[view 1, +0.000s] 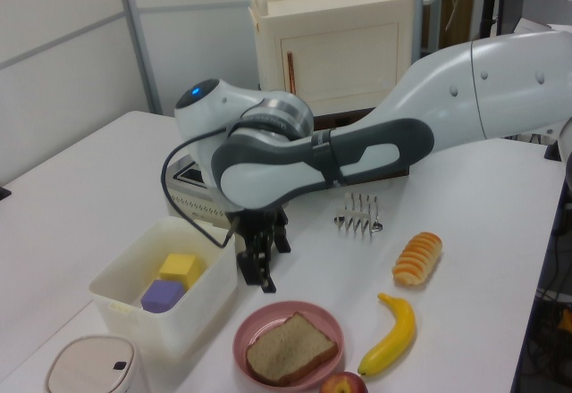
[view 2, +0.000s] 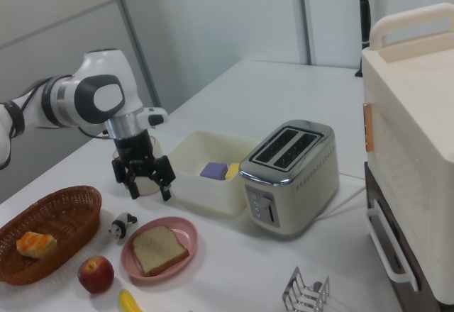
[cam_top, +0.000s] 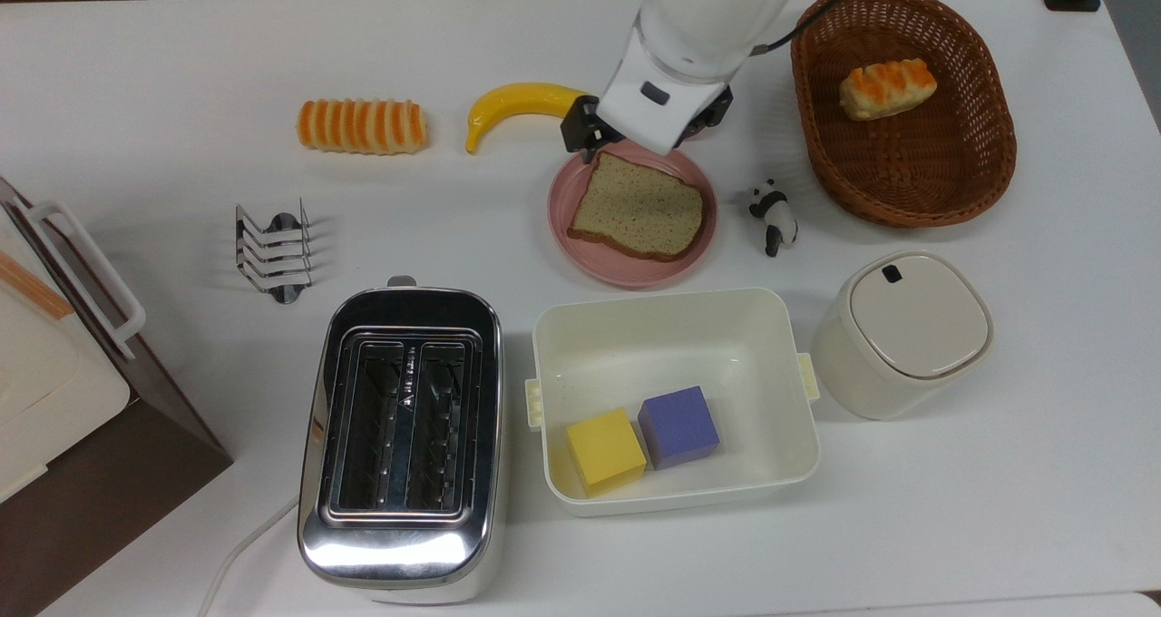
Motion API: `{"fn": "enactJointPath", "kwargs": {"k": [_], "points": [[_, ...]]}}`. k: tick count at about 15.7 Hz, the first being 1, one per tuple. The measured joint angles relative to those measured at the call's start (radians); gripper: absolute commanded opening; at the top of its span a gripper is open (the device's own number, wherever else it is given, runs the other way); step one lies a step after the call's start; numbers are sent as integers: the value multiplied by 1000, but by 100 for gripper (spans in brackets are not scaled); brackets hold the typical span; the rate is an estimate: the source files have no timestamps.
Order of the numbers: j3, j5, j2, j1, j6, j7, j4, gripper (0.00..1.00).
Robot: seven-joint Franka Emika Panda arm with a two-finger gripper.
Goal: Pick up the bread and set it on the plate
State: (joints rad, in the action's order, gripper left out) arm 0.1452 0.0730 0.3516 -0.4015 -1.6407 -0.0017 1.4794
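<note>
The bread (cam_top: 639,207) lies flat on the pink plate (cam_top: 567,195), its crust facing the top view's bottom right. In the left view the bread (view 1: 290,348) rests inside the plate (view 1: 244,341), and the right view shows the bread (view 2: 159,247) on the plate (view 2: 135,261) as well. My gripper (cam_top: 646,132) hangs over the plate's far edge, open, with nothing between its fingers. From the left view the gripper (view 1: 260,273) is a little above and behind the plate. The right view shows the gripper (view 2: 149,188) with its fingers spread wide, clear of the bread.
A banana (cam_top: 521,104) and a striped roll (cam_top: 363,127) lie to the top view's left of the plate. A panda figure (cam_top: 771,213) and wicker basket (cam_top: 907,181) are on the right. An apple (view 2: 96,273), white bin (cam_top: 671,327), toaster (cam_top: 404,417), canister (cam_top: 907,327) and toast rack (cam_top: 272,249) surround the plate.
</note>
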Motion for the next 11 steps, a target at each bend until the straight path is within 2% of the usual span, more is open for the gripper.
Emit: {"fn": "enactJointPath", "kwargs": {"k": [2, 4, 8, 11], "points": [[2, 0, -22, 36, 0, 9, -13, 100], [-9, -5, -65, 107, 3, 9, -18, 100], [-114, -11, -166, 318, 67, 59, -11, 100], [-157, -11, -211, 385, 71, 89, 11, 100]]}}
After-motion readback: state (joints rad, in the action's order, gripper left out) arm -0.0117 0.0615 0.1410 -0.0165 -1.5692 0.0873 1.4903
